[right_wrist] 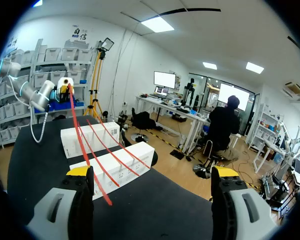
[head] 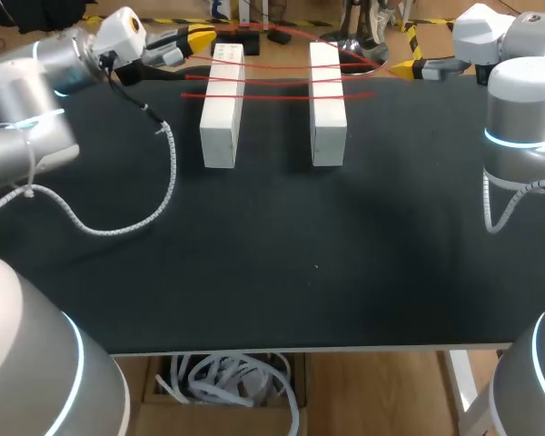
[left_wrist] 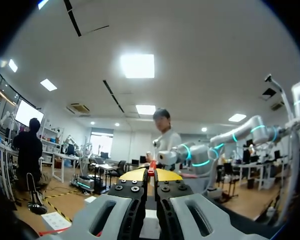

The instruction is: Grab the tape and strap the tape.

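Thin red tape (head: 282,80) runs in several strands across two white blocks, the left block (head: 222,109) and the right block (head: 327,104), at the far side of the black table. My left gripper (head: 200,41) hovers behind the left block, shut on the tape. In the left wrist view the red tape (left_wrist: 151,169) sticks up between the closed yellow fingertips (left_wrist: 135,175). My right gripper (head: 406,68) stands open to the right of the right block. In the right wrist view its fingers (right_wrist: 80,172) are wide apart and a loose tape end (right_wrist: 106,197) lies just inside one finger, untouched.
A small black object (head: 247,45) sits behind the left block. A white coiled cable (head: 168,173) from my left arm loops over the table's left part. The black table's near edge (head: 309,348) runs along the front.
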You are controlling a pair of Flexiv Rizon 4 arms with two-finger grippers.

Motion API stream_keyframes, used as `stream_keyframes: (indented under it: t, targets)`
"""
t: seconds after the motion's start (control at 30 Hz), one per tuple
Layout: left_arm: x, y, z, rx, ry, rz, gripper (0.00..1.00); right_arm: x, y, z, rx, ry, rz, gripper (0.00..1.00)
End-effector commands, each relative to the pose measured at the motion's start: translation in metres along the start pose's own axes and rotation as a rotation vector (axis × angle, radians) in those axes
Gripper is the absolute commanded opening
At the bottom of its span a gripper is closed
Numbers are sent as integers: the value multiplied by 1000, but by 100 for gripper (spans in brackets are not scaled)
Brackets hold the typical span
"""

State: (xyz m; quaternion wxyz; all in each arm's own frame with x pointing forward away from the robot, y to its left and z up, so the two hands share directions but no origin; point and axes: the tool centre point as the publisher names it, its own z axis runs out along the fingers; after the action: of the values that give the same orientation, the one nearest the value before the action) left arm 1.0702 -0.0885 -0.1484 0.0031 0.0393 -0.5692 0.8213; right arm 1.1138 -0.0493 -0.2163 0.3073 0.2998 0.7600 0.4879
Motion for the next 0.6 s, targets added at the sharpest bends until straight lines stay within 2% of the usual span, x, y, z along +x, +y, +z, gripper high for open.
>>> stream_keyframes:
  t: [0.03,0.53,0.6]
  targets:
    - [-2,4,1,8,-9,-1,0,0,0,0,0,0,0,100]
    - [-2,4,1,8,-9,-1,0,0,0,0,0,0,0,100]
    - [0,4,11,16,11,10,0,0,0,0,0,0,0,100]
